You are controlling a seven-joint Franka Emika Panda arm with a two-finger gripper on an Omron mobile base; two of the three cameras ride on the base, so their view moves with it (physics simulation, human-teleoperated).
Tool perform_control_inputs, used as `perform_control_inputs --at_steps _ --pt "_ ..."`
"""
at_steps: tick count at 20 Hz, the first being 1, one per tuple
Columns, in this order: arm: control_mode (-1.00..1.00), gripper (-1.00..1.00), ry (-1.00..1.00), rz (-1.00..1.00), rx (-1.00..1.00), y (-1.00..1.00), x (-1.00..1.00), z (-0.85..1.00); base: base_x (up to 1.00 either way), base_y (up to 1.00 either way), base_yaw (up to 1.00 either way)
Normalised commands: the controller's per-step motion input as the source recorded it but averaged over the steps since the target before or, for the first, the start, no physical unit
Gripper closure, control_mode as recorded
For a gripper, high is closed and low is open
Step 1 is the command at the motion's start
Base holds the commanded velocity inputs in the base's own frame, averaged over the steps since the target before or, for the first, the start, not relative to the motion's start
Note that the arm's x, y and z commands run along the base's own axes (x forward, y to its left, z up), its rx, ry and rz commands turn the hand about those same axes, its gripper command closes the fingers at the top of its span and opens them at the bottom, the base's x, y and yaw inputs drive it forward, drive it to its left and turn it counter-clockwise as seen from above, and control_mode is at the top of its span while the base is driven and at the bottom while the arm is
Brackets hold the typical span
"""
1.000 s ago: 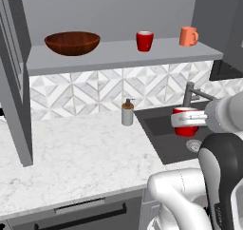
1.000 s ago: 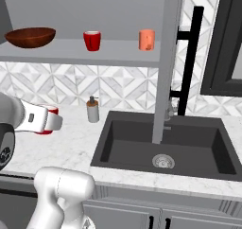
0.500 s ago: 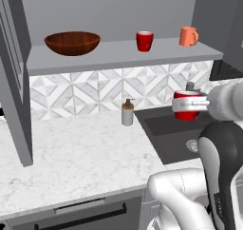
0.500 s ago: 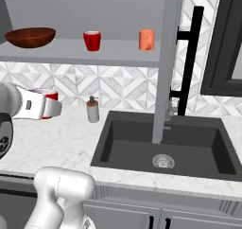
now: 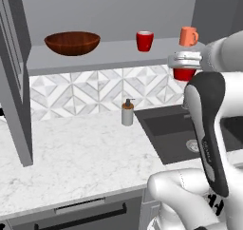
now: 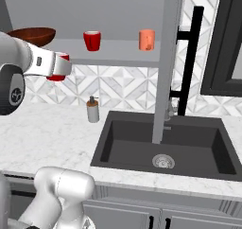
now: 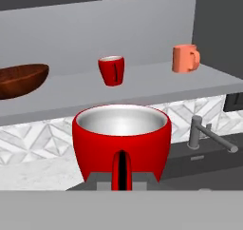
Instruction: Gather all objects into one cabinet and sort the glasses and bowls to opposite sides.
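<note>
Hand view: I see the gripper (image 7: 121,179) clenched on a small glossy red cup (image 7: 121,138), upright in mid-air just below the pale grey cabinet shelf (image 7: 156,84), in front of the red cup there.

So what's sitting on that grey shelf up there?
On the cabinet shelf stand a brown bowl, a red cup and an orange mug. The arm covers the shelf's right end in the left base view.

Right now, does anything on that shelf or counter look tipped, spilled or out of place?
Nothing stands out. The bowl, red cup and orange mug stand upright on the shelf; the gripper holds a second red cup upright.
</note>
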Motion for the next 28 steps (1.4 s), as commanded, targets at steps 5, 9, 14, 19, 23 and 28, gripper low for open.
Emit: perform_control_inputs --at_steps 5,9,14,19,23,28 --pt "-1.0 1.0 -0.01 -0.02 0.0 -0.5 0.93 0.1 0.0 0.0 0.0" --pt "-1.0 1.0 0.0 0.0 0.02 -0.6 0.99 0.06 0.0 0.0 0.0" --pt "-1.0 1.0 -0.07 0.0 0.0 -0.13 0.96 -0.19 0.0 0.0 0.0" --pt "-1.0 1.0 -0.08 0.0 0.0 -0.17 0.97 -0.12 0.0 0.0 0.0" --pt "-1.0 1.0 0.0 0.01 0.0 -0.41 0.97 0.0 0.0 0.0 0.0" --pt "-1.0 1.0 -0.01 0.04 0.0 -0.13 0.77 -0.13 0.0 0.0 0.0"
